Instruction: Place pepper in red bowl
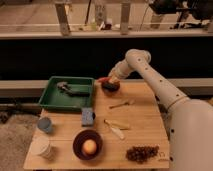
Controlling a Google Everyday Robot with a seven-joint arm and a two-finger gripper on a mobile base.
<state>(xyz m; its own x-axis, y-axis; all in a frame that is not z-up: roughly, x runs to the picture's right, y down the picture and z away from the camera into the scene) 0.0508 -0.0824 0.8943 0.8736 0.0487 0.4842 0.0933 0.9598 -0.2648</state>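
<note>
Wooden counter (145, 132) under dim light: at its far edge the pincer (111, 80) hangs over the red bowl (112, 88), clamped on the pepper (103, 79) above the bowl's left rim. Just left lies a green tray (50, 98); a blue sponge (88, 116) and a maroon bowl (79, 151) sit nearer.

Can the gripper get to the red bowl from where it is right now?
Probably yes: the gripper, shut on the pepper, hangs right over the red bowl with nothing between them.
</note>
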